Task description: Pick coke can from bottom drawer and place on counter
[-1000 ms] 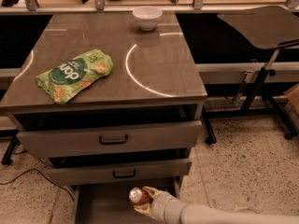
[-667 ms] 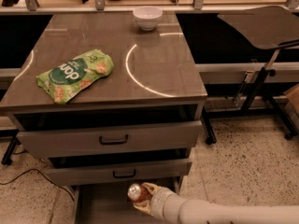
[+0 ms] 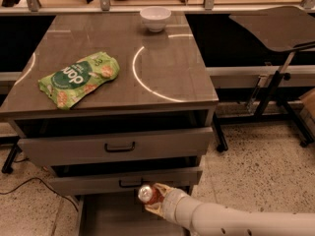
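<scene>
Looks down on a grey-brown desk (image 3: pixel 98 38) with thin white ring marks, set over three grey drawers. On top, a green snack bag (image 3: pixel 78 77) at left and a white bowl (image 3: pixel 155 18) at the far edge. Lowest, the bottom drawer (image 3: pixel 106 218), open, grey floor showing. From the lower right, a pale arm (image 3: pixel 231 220) ending in the claw (image 3: pixel 153 203), closed around the red coke can (image 3: pixel 146 194). Holds the can tilted, silver top toward the camera, over the open bottom drawer, just below the middle drawer (image 3: pixel 88 183). Beside the desk at right, a dark tilted panel (image 3: pixel 275 27) on a stand.
</scene>
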Robot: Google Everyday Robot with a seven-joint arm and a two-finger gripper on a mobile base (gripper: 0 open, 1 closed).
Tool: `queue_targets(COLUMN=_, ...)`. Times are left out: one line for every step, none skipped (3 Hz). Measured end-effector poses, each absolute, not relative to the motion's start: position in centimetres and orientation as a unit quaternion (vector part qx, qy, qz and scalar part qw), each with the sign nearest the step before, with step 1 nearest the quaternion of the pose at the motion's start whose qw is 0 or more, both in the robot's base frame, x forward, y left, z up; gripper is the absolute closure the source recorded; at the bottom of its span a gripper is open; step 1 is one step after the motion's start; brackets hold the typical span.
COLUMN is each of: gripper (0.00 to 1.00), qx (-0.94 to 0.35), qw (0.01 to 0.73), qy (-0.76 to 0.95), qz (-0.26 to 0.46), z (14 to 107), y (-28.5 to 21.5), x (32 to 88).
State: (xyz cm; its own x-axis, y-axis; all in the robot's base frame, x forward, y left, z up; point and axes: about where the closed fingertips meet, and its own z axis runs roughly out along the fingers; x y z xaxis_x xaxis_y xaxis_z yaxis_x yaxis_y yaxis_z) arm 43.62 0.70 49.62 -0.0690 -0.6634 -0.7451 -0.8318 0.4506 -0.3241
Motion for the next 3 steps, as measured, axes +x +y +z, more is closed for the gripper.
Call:
queue_targets(gripper=1.00, qx=-0.511, qw=0.447, qy=0.731, qz=0.068, z=52.2, y=-1.5, x=45.1)
queue_targets(gripper=1.00, qx=-0.492, qw=0.462, qy=0.737, qz=0.039, z=58.6, y=-4.8, x=47.1)
queue_targets(gripper=1.00, qx=-0.480, qw=0.477, qy=0.736, qz=-0.011, z=65.7, y=-9.1, x=48.3)
